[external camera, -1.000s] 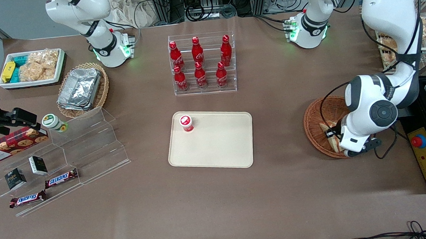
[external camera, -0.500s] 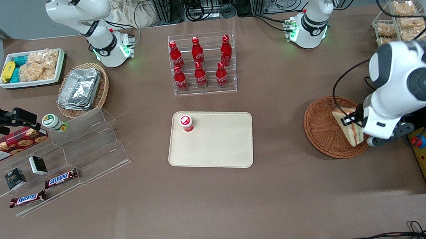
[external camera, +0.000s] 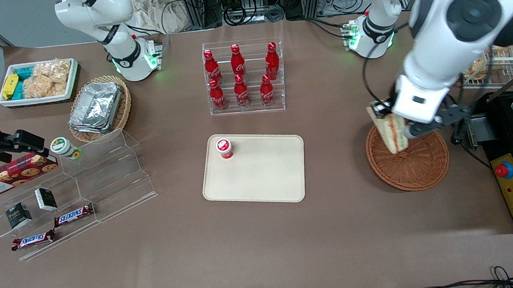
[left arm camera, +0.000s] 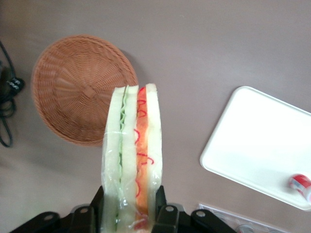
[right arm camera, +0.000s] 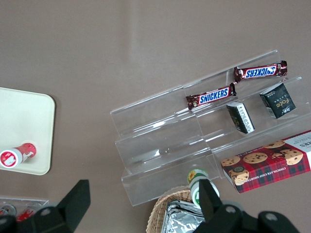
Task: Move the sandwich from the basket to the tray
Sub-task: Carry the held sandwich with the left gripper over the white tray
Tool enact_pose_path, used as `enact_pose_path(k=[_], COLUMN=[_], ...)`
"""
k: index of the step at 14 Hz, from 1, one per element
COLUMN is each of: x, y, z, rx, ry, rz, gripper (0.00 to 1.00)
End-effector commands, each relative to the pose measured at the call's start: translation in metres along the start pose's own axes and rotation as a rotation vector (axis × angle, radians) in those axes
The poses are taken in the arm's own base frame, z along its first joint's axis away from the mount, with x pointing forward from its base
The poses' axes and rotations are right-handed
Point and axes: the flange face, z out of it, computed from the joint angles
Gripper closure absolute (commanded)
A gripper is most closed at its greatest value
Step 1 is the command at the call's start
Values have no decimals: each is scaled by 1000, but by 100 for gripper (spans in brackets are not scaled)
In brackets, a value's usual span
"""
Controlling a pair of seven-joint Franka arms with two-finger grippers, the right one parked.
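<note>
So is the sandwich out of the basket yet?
Out. The gripper is shut on the sandwich and holds it above the table; the basket below it is empty.

A: Non-task items? 
B: Six red bottles (external camera: 240, 77) in clear rack; red-capped cup (external camera: 224, 148); foil containers (external camera: 96, 107); two Snickers bars (external camera: 74, 215) on acrylic steps (external camera: 106, 171).
A: More? 
B: Cookie box (external camera: 14, 174), snack bin (external camera: 39, 81).

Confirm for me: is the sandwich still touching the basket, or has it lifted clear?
Apart. In the left wrist view the sandwich, clamped in the gripper, hangs above the table, with the empty basket well below it.
</note>
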Motion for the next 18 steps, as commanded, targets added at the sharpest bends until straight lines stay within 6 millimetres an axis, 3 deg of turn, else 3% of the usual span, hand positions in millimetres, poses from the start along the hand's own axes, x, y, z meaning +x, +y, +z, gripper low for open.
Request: enact_pose_path(k=[1,3,6,8,14,18], x=[-29,-38,-37,-25,-26,-40], y=[47,87,149,174,206,218], z=[1,26,102,154,269,307], rx=[-24,-89,-151,-203,-144,-78], ry=[-13,-29,-75,-95,-81,-56], rz=[-11,1,11,12,96,128], gripper=[56,55,55,55,55,55])
